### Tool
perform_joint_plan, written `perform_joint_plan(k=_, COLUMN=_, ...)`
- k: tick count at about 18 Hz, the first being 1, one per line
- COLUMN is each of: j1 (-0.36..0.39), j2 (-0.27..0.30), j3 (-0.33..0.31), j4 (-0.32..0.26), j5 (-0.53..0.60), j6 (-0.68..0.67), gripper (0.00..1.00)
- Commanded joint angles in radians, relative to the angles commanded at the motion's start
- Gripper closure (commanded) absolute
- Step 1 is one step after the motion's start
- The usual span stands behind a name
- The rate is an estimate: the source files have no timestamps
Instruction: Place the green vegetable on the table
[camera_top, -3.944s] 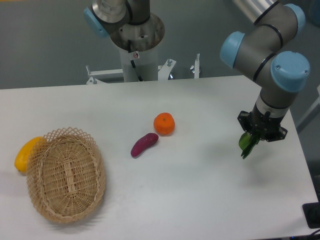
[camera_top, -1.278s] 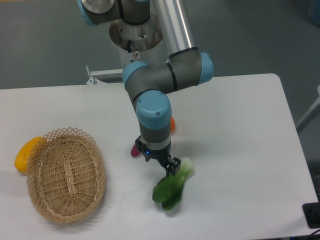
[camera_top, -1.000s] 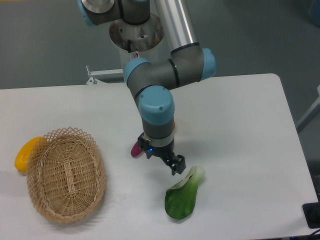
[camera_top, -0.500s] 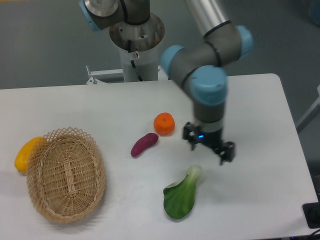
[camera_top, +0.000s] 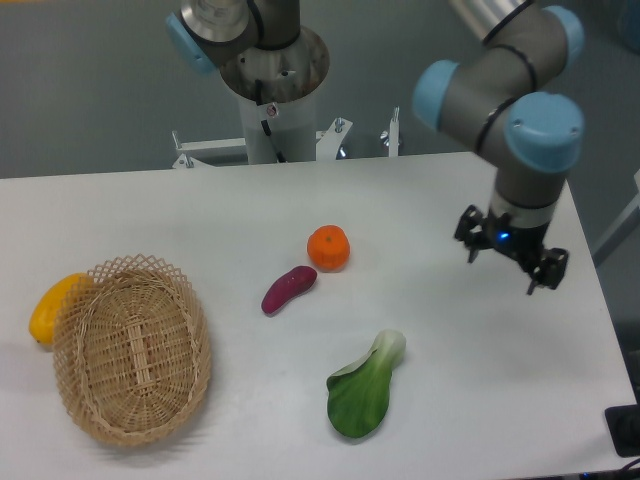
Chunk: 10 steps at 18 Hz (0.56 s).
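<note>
camera | green vegetable: broad dark leaf, pale stem, flat on smooth white desk | jaws of gripper: spread apart, empty, well right of vegetable | woven oval basket far left | purple sweet potato beside orange

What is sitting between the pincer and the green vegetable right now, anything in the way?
Nothing visible. The pincer hangs open over the right side of the table, and the green vegetable lies flat nearer the front edge, with only bare tabletop between them. The orange and purple sweet potato sit off to the left.
</note>
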Motion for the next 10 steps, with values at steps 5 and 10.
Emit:
perform_joint_plan(k=5, j1=0.044, j2=-0.008, j3=0.011, j4=-0.002, j5=-0.006, j6=0.078, gripper=0.0)
perform_joint_plan(k=10, j1=0.049, j2=-0.009, j3=0.009, j4=0.0, j5=-0.008, j6=0.078, gripper=0.0)
